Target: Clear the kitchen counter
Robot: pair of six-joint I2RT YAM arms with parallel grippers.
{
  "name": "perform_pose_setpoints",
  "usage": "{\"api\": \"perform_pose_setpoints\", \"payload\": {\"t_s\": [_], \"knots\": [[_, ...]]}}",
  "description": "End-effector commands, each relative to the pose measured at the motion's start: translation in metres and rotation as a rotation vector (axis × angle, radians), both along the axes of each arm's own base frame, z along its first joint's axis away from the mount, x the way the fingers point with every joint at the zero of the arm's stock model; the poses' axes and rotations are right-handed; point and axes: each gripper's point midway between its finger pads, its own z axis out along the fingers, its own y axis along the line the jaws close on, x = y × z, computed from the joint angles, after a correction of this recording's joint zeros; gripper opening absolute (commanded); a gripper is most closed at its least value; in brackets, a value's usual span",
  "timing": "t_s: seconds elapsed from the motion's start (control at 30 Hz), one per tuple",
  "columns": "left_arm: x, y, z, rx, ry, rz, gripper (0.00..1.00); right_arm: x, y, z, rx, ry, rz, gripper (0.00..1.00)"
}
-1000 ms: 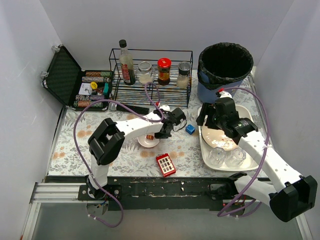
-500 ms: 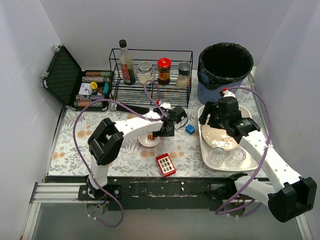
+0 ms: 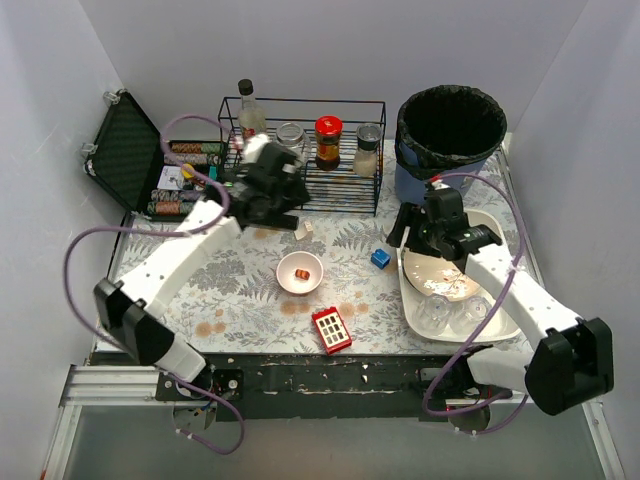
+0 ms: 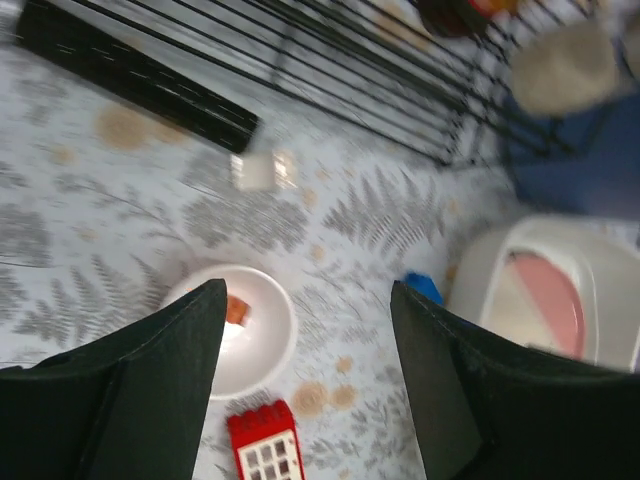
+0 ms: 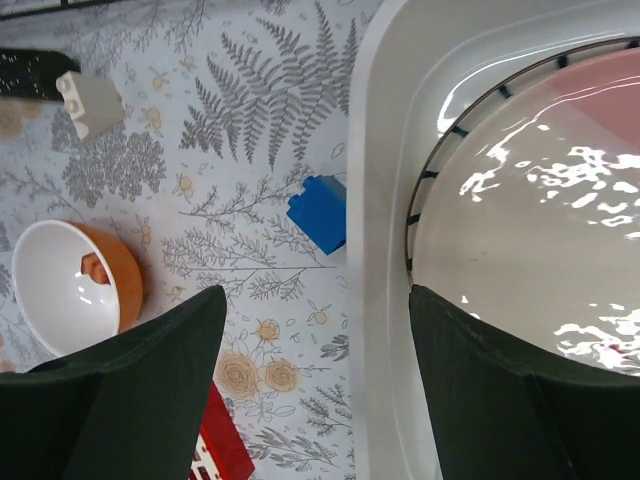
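Four loose pieces sit out on the kitchen counter (image 3: 220, 290) around the small bowl (image 3: 299, 271). A white block (image 3: 304, 229) lies just behind the bowl, toward the black wire rack (image 3: 340, 180). A blue block (image 3: 380, 258) is off to the bowl's right, a red windowed block (image 3: 331, 328) sits on the bowl's near side, and a black bar (image 4: 140, 85) lies further behind it at the rack's foot. A small brown-red piece (image 3: 300, 273) rests inside the bowl.

Up behind the bowl, the left gripper (image 4: 305, 300) hangs over the counter with its jaws well apart and nothing between them. To the bowl's right, the right gripper (image 5: 315, 300) hovers spread wide and empty, and the blue block shows right between its fingers. That block lies just beside the wall of the white tub (image 5: 378, 330), where a plate (image 5: 540, 250) and two upturned glasses (image 3: 433, 312) already sit.

My read is that this is a moment between picks, with the clearing only partly done. The blue block looks like the right arm's natural target. That calls for a straight descent and a narrow pinch, with the finger nearest the tub kept off its wall. The white block falls to the left arm.
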Motion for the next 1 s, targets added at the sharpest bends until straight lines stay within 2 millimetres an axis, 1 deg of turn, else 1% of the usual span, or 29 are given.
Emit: {"api": "perform_pose_setpoints", "payload": {"t_s": [0.0,0.07,0.13,0.17,0.23,0.3,0.37,0.4,0.43,0.57,0.6,0.73,0.87,0.97], "knots": [[0.015,0.080,-0.003,-0.035,0.000,0.114,0.66,0.006,0.042,0.008,0.046,-0.008,0.116,0.81],[0.015,0.106,-0.012,-0.033,0.018,0.160,0.66,0.005,0.061,0.009,0.050,-0.005,0.161,0.82],[0.013,0.125,-0.024,-0.037,0.040,0.188,0.66,0.003,0.080,0.004,0.058,0.007,0.196,0.82],[0.011,0.133,-0.030,-0.052,0.055,0.197,0.66,-0.003,0.093,0.002,0.082,0.027,0.236,0.82],[0.007,0.145,-0.041,-0.081,0.069,0.211,0.66,-0.009,0.111,-0.008,0.094,0.054,0.278,0.82],[0.001,0.156,-0.058,-0.090,0.103,0.232,0.66,-0.016,0.130,-0.018,0.119,0.078,0.324,0.82],[-0.003,0.164,-0.065,-0.093,0.111,0.246,0.66,-0.022,0.149,-0.024,0.157,0.087,0.371,0.82],[-0.005,0.167,-0.069,-0.091,0.117,0.252,0.66,-0.025,0.156,-0.029,0.171,0.100,0.387,0.81],[-0.006,0.170,-0.070,-0.091,0.119,0.257,0.66,-0.027,0.163,-0.030,0.188,0.101,0.403,0.81],[-0.010,0.173,-0.075,-0.090,0.129,0.249,0.66,-0.029,0.181,-0.042,0.206,0.126,0.436,0.80],[-0.010,0.172,-0.075,-0.090,0.129,0.245,0.66,-0.029,0.185,-0.042,0.212,0.129,0.447,0.80],[-0.011,0.173,-0.076,-0.091,0.128,0.245,0.66,-0.028,0.193,-0.054,0.203,0.159,0.460,0.77],[-0.011,0.173,-0.077,-0.095,0.128,0.243,0.66,-0.026,0.199,-0.068,0.178,0.185,0.474,0.66],[-0.012,0.171,-0.079,-0.101,0.132,0.238,0.66,-0.026,0.207,-0.073,0.168,0.190,0.493,0.63]]}}
